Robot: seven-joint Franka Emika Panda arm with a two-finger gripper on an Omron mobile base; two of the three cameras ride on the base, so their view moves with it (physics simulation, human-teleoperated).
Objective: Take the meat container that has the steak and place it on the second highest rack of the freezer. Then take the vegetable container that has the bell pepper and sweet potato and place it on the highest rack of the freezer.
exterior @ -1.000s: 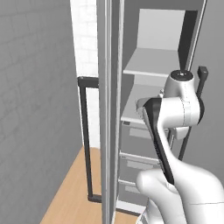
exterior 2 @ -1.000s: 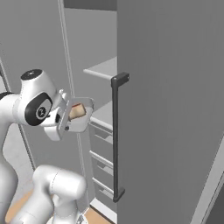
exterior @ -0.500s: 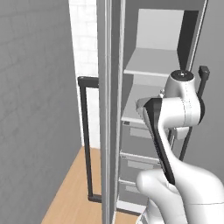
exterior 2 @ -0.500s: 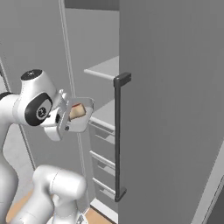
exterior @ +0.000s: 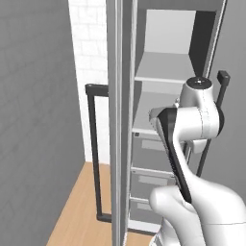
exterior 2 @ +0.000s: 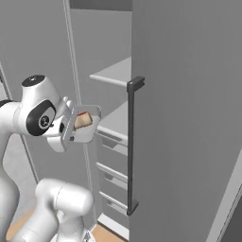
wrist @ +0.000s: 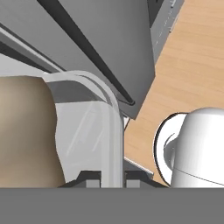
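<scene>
Only the freezer door moved slightly — tool [wrist: 109, 178] gripping vegetable container [exterior 2: 85, 125], sweet potato [exterior 2: 82, 121] half-hidden

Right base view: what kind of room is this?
Most likely a simulated kitchen. An open freezer with a long dark bar handle, shelves and drawers inside, and the gripper holds a food container in front of it.

Light wooden floor [exterior: 79, 204], white brick wall [exterior: 89, 43] behind, plain grey wall [exterior: 33, 120] at left
</scene>
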